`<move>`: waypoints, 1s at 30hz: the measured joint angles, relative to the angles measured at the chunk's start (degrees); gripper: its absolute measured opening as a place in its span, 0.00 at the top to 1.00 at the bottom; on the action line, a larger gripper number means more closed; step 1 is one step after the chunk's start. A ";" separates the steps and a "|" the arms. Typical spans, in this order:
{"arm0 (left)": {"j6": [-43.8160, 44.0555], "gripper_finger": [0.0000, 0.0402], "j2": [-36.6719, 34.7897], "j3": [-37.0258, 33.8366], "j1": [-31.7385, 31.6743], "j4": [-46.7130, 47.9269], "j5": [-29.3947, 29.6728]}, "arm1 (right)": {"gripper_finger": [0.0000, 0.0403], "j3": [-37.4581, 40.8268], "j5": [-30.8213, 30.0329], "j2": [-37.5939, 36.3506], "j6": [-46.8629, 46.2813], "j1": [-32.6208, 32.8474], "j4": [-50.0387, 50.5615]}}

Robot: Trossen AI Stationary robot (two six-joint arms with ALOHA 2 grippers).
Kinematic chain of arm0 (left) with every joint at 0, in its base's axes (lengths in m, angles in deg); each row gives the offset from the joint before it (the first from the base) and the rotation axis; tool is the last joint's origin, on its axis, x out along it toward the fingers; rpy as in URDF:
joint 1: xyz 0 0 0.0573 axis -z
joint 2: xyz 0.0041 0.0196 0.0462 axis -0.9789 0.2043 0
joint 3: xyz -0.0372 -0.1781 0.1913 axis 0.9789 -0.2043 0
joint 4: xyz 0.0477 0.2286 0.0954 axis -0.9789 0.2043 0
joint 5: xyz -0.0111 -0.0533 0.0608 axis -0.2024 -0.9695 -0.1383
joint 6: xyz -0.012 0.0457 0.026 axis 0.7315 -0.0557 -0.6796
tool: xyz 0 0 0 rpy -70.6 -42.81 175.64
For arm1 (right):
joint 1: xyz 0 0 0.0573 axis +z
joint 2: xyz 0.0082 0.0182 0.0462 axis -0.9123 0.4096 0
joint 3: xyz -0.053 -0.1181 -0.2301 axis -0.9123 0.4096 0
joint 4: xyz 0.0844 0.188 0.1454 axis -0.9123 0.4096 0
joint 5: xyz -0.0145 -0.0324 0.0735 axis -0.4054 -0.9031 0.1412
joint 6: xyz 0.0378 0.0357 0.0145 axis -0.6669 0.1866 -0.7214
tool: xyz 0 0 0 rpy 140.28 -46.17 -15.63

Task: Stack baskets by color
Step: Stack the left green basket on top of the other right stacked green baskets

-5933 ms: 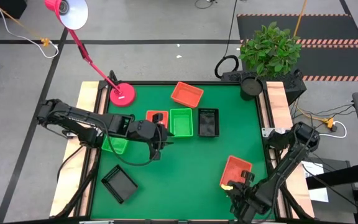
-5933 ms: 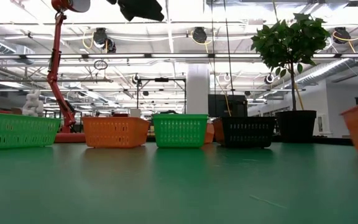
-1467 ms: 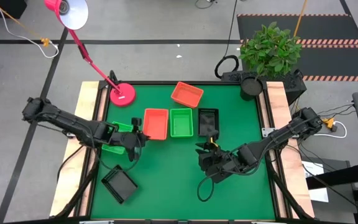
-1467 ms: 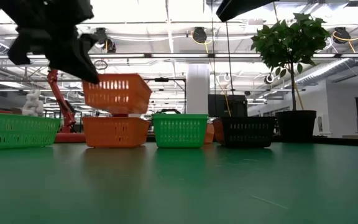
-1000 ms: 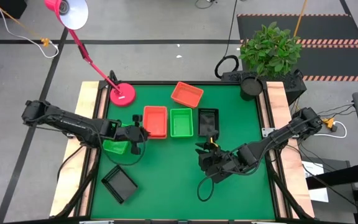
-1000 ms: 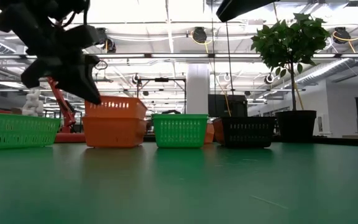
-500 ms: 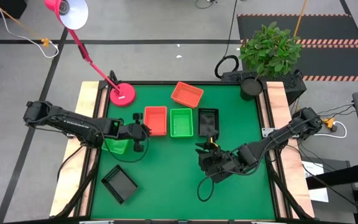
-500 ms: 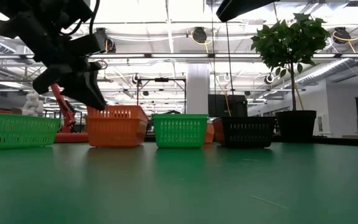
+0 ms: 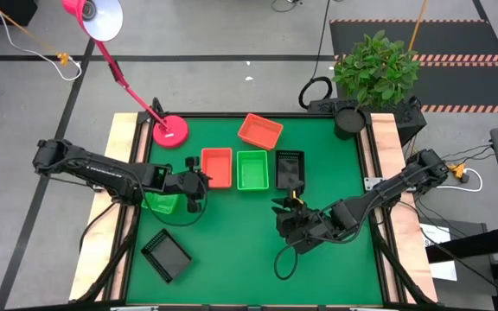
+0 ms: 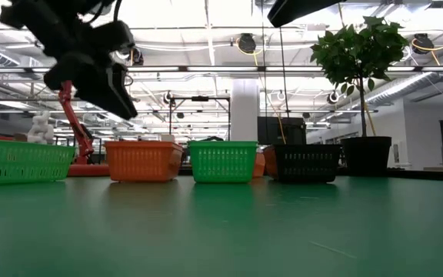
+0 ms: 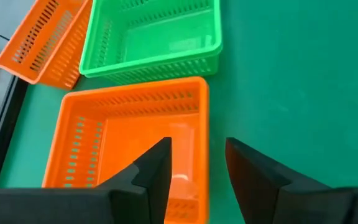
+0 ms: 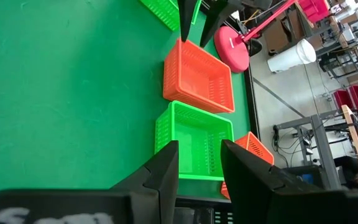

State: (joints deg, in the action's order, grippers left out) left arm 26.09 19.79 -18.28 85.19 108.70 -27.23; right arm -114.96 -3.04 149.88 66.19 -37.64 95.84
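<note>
- Your left gripper (image 9: 200, 182) sits left of centre in the overhead shot, just off the near-left corner of the orange stack (image 9: 217, 168). Its fingers (image 11: 156, 171) are spread apart with nothing between them, hanging over that stack's rim.
- In the level view the left gripper (image 10: 118, 96) hangs in the upper left, clear above the orange stack (image 10: 144, 161).
- Middle row in the overhead shot, left to right: orange stack, green basket (image 9: 252, 169), black basket (image 9: 290, 169), all just beside each other.
- One more orange basket (image 9: 260, 131) lies tilted near the top edge of the table (image 9: 258, 250), apart from the row.
- Another green basket (image 9: 161, 202) is at the left edge, partly under your left arm, and a black basket (image 9: 166, 255) sits at an angle in the lower left.
- Your right gripper (image 9: 286, 218) waits just below the black basket in the row, fingers (image 12: 163, 171) apart, holding nothing.
- Pink lamp base (image 9: 170, 131) stands at the table's upper left corner, and a potted plant (image 9: 374, 69) at the upper right.
</note>
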 joint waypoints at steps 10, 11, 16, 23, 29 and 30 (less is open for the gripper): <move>8.41 0.67 -0.04 9.41 5.60 18.50 0.00 | 0.71 0.00 0.02 0.00 -0.02 0.00 0.63; 8.76 0.68 -0.04 9.87 6.19 19.50 -0.02 | 0.71 0.00 0.02 0.00 -0.02 0.00 0.66; 11.74 0.73 -0.04 13.12 9.67 27.32 -0.04 | 0.71 0.00 0.02 0.00 -0.02 0.00 0.74; 20.20 0.73 -1.02 14.51 14.16 36.71 -3.69 | 0.71 0.00 0.02 0.00 -0.02 0.00 0.85; 28.51 0.67 -1.88 14.31 18.98 42.57 -7.07 | 0.71 0.00 0.02 0.02 -0.02 0.00 0.85; 29.98 0.66 -1.88 14.29 19.95 43.64 -7.17 | 0.71 0.00 0.02 0.02 -0.04 0.00 0.85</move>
State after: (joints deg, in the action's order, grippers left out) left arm 56.07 17.91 -3.99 105.14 152.34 -34.40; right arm -114.96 -3.01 149.90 66.14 -37.64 96.70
